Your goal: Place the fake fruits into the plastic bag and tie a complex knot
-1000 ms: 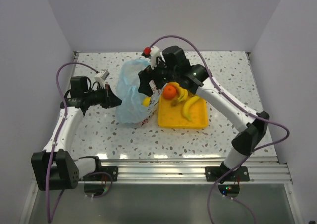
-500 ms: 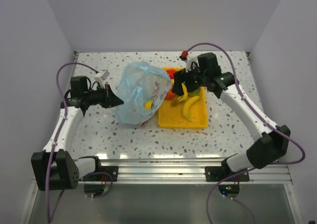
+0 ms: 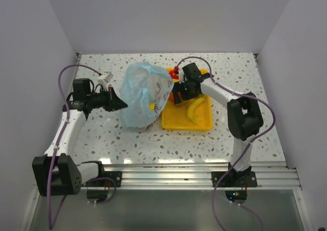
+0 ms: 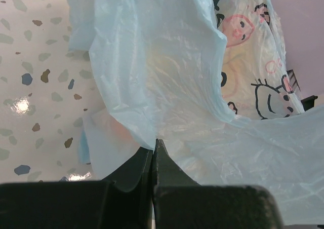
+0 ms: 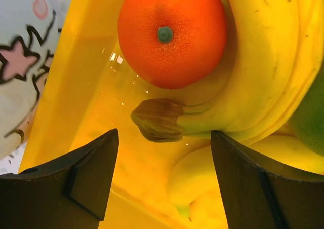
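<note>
Over the tray [image 3: 203, 123], right arm [image 3: 219, 91] folds leftward — jaws parted.

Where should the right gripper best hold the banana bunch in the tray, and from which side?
Probably at the brown stem, where the bananas narrow and join. Come from above: the open right gripper straddles it, and the orange lies close on one side.

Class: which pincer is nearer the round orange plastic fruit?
Right: the right pincer hovers open just short of the orange; the left pincer, farther off, grips the light-blue plastic bag.
</note>
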You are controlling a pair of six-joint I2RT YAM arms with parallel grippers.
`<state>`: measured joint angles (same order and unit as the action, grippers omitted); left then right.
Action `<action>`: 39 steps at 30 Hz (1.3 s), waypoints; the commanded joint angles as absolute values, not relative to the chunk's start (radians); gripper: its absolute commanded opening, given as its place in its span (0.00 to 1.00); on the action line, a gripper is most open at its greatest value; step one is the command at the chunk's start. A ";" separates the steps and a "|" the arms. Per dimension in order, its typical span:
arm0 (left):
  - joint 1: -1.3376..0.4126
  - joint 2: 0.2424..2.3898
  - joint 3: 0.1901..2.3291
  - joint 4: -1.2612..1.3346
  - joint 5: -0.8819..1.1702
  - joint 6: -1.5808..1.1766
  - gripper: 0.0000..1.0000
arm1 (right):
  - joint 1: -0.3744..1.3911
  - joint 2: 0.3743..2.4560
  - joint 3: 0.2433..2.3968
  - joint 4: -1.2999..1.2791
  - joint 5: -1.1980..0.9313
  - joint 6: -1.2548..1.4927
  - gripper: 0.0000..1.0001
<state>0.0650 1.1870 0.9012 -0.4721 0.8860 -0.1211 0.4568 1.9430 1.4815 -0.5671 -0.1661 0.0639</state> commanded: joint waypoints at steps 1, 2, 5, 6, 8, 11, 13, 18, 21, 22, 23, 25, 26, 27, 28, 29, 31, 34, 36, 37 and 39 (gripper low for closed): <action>0.064 1.184 0.899 -0.428 0.899 -0.126 0.00 | 0.472 1.960 1.564 -0.449 -0.124 0.092 0.76; 0.064 1.186 0.900 -0.426 0.899 -0.126 0.00 | 0.477 1.971 1.574 -0.449 -0.120 0.095 0.76; 0.066 1.187 0.894 -0.419 0.899 -0.127 0.00 | 0.482 1.985 1.595 -0.445 -0.117 0.101 0.76; 0.064 1.187 0.893 -0.417 0.900 -0.129 0.00 | 0.483 1.985 1.604 -0.448 -0.117 0.103 0.76; 0.064 1.192 0.896 -0.417 0.902 -0.129 0.00 | 0.488 1.979 1.624 -0.454 -0.121 0.107 0.76; 0.066 1.195 0.894 -0.416 0.900 -0.129 0.00 | 0.497 1.967 1.637 -0.446 -0.129 0.118 0.76; 0.066 1.196 0.893 -0.414 0.904 -0.132 0.00 | 0.503 1.970 1.649 -0.431 -0.115 0.118 0.76; 0.064 1.203 0.899 -0.411 0.905 -0.133 0.00 | 0.508 2.069 1.721 -0.445 -0.063 0.100 0.78; 0.066 1.197 0.899 -0.416 0.905 -0.130 0.00 | 0.509 2.121 1.738 -0.431 -0.023 0.092 0.78; 0.066 1.193 0.897 -0.417 0.904 -0.130 0.00 | 0.509 2.140 1.741 -0.428 -0.012 0.092 0.78; 0.064 1.192 0.899 -0.417 0.904 -0.129 0.00 | 0.511 2.149 1.740 -0.422 -0.002 0.091 0.78; 0.066 1.187 0.896 -0.417 0.904 -0.129 0.00 | 0.509 2.164 1.738 -0.411 0.014 0.089 0.80; 0.064 1.189 0.897 -0.419 0.904 -0.129 0.00 | 0.511 2.174 1.733 -0.408 0.026 0.089 0.82; 0.066 1.189 0.897 -0.419 0.905 -0.129 0.00 | 0.512 2.177 1.724 -0.399 0.032 0.090 0.82; 0.066 1.186 0.897 -0.420 0.904 -0.127 0.00 | 0.511 2.178 1.711 -0.385 0.034 0.089 0.82; 0.067 1.184 0.897 -0.422 0.905 -0.129 0.00 | 0.514 2.181 1.706 -0.387 0.031 0.087 0.81; 0.066 1.183 0.897 -0.422 0.905 -0.127 0.00 | 0.512 2.175 1.686 -0.388 0.032 0.087 0.79; 0.066 1.184 0.897 -0.420 0.905 -0.127 0.00 | 0.512 2.143 1.646 -0.385 0.022 0.074 0.67; 0.067 1.184 0.896 -0.422 0.905 -0.127 0.00 | 0.512 2.096 1.629 -0.396 0.014 0.063 0.58; 0.067 1.183 0.897 -0.422 0.905 -0.126 0.00 | 0.509 2.068 1.608 -0.409 0.003 0.060 0.56; 0.067 1.181 0.897 -0.426 0.907 -0.124 0.00 | 0.506 1.975 1.586 -0.423 -0.020 0.066 0.52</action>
<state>0.0650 1.2011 0.9012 -0.4637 0.8864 -0.1211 0.5102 2.1216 1.6199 -0.3836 -0.0097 0.0780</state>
